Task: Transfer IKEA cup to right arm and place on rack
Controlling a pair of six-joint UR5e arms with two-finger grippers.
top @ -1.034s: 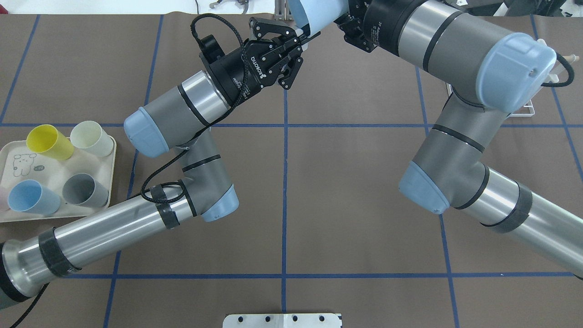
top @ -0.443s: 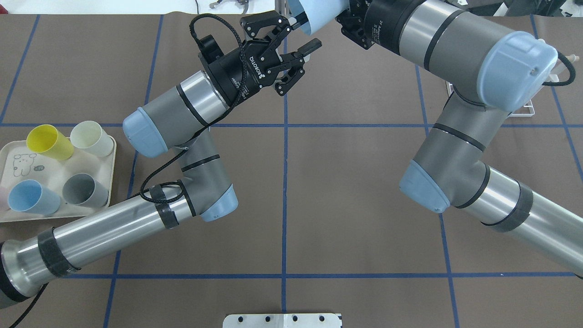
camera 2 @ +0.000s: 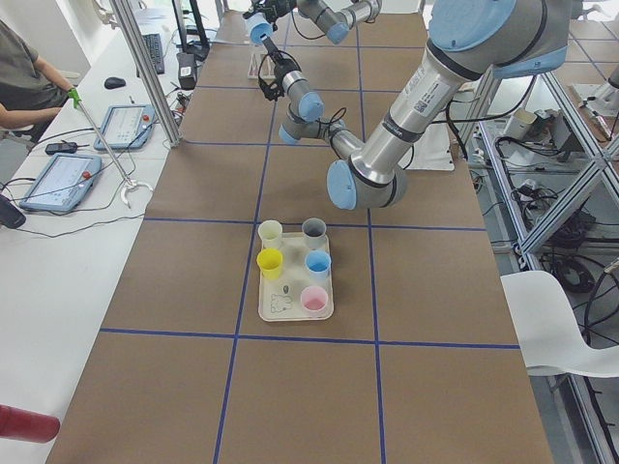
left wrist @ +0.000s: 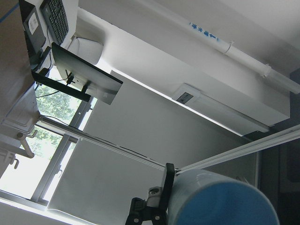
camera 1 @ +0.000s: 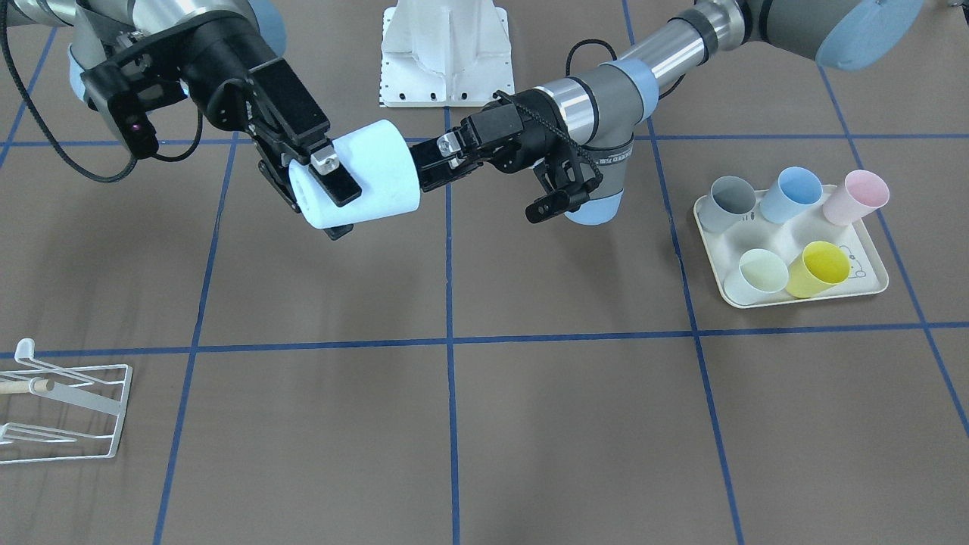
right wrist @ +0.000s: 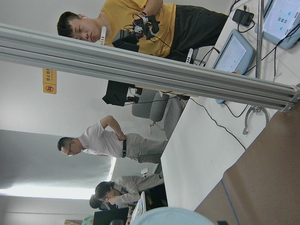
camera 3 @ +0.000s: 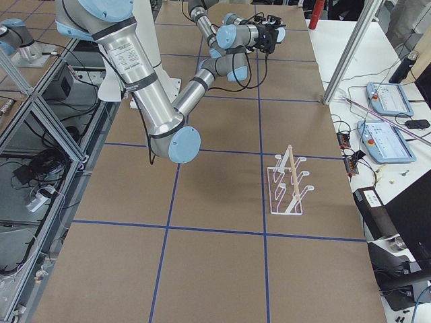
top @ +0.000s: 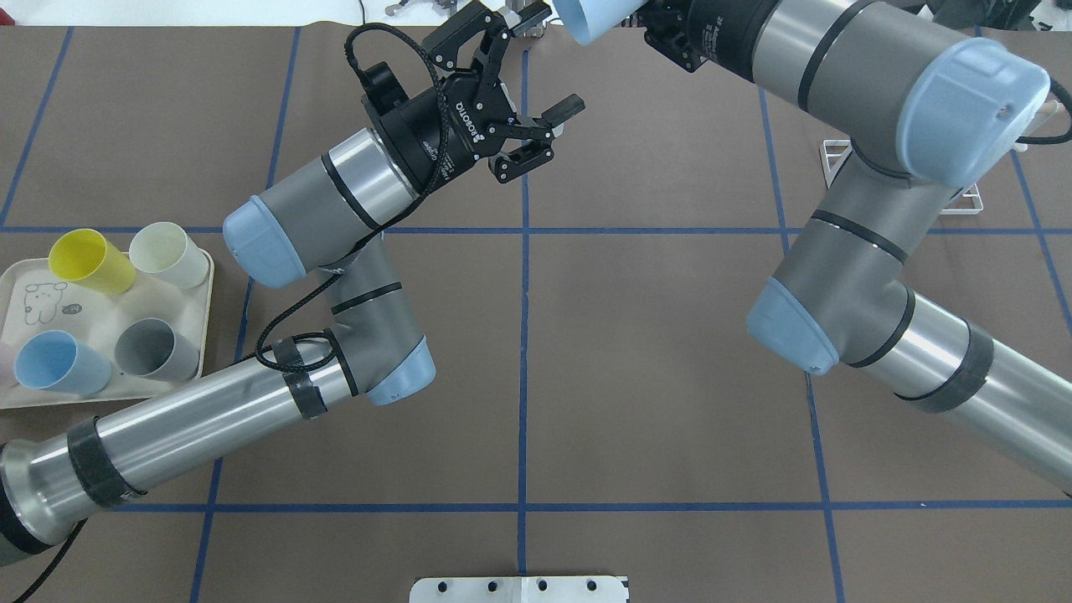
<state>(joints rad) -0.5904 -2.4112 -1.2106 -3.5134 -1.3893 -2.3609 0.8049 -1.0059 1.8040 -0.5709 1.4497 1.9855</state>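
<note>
A pale blue IKEA cup [camera 1: 371, 182] lies sideways in the air, held in my right gripper [camera 1: 333, 204], which is shut on it with one finger across its upper side. In the overhead view the cup [top: 590, 17] is at the top edge and the right gripper is mostly hidden. My left gripper [camera 1: 439, 160] is open, just off the cup's mouth end, not touching; from overhead its fingers [top: 565, 107] stand wide apart. The cup fills the bottom of the left wrist view [left wrist: 220, 201]. The white wire rack [camera 1: 68, 401] stands near the right arm's side [camera 3: 289, 182].
A cream tray [camera 1: 878, 284] with several coloured cups, among them a yellow one [camera 1: 817, 269], sits by the left arm; it also shows from overhead [top: 33, 293]. The robot's white base [camera 1: 447, 53] is at the back. People stand beyond the table in the right wrist view.
My left gripper opened and let go of the cup's rim. The right arm then carried the cup a little away from it, toward the near left.
</note>
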